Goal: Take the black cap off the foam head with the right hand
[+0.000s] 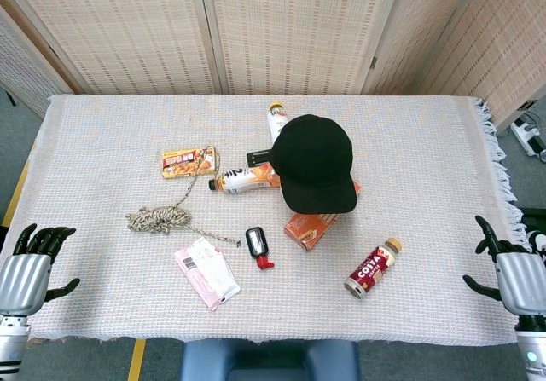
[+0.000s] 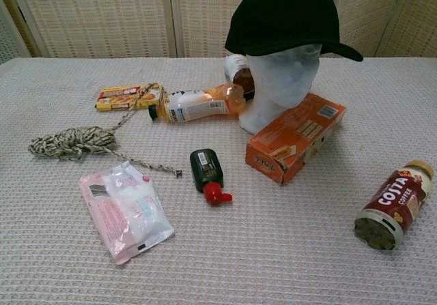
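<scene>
A black cap (image 1: 315, 162) (image 2: 285, 17) sits on a white foam head (image 2: 280, 85) near the middle of the table, its brim pointing toward the front right. My right hand (image 1: 509, 270) hovers at the table's front right corner, fingers spread, holding nothing, far from the cap. At the front left corner my left hand (image 1: 27, 268) is likewise open and empty. Neither hand shows in the chest view.
An orange box (image 2: 295, 136) leans by the foam head. A Costa coffee bottle (image 1: 373, 268) lies front right of it. An orange juice bottle (image 1: 246, 179), snack pack (image 1: 188, 161), rope (image 1: 159, 219), wipes packet (image 1: 206, 272) and small black bottle (image 1: 258, 246) lie to the left.
</scene>
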You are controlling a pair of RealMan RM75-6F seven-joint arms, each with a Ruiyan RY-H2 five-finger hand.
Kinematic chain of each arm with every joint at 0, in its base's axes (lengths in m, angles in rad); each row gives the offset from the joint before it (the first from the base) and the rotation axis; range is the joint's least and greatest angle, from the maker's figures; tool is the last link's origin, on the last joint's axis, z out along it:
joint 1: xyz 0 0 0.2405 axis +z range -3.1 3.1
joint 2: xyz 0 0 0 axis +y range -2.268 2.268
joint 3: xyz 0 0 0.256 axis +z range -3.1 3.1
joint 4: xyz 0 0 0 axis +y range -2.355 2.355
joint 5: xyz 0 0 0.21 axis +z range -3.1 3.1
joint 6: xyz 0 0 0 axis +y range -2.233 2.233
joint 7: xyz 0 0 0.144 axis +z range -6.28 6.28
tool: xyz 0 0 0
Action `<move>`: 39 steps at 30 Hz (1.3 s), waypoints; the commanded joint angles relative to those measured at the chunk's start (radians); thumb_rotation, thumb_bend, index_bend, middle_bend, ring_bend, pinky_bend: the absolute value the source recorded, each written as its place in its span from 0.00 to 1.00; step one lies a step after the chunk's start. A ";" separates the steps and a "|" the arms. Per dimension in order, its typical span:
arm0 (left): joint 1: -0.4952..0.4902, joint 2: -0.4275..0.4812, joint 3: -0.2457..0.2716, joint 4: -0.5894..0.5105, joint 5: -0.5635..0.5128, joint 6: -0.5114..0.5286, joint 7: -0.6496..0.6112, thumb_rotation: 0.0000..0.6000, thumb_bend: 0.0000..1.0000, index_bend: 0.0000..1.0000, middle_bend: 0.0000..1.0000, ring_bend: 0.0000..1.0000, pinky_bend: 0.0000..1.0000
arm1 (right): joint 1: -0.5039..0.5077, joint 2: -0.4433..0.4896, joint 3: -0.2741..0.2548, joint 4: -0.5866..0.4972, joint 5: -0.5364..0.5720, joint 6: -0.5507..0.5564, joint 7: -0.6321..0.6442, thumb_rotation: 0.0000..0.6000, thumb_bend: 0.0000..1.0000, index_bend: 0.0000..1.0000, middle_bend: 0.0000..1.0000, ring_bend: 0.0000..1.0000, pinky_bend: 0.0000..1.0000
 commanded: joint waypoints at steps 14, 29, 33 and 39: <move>0.002 -0.002 0.005 0.008 0.006 0.002 -0.022 1.00 0.07 0.25 0.24 0.20 0.12 | 0.114 -0.065 0.050 0.031 -0.110 -0.015 -0.007 1.00 0.02 0.37 0.84 0.85 0.97; 0.009 0.021 0.012 -0.010 0.001 0.000 -0.042 1.00 0.07 0.25 0.24 0.20 0.12 | 0.349 -0.241 0.163 0.066 -0.101 -0.152 0.004 1.00 0.05 0.46 0.93 0.96 1.00; 0.012 0.027 0.014 -0.010 -0.004 -0.002 -0.049 1.00 0.07 0.25 0.24 0.20 0.12 | 0.383 -0.268 0.175 0.076 -0.096 -0.164 -0.009 1.00 0.05 0.46 0.93 0.96 1.00; 0.010 0.032 0.015 -0.011 -0.011 -0.014 -0.057 1.00 0.07 0.25 0.24 0.20 0.12 | 0.420 -0.296 0.186 0.089 -0.067 -0.190 -0.014 1.00 0.05 0.47 0.94 0.96 1.00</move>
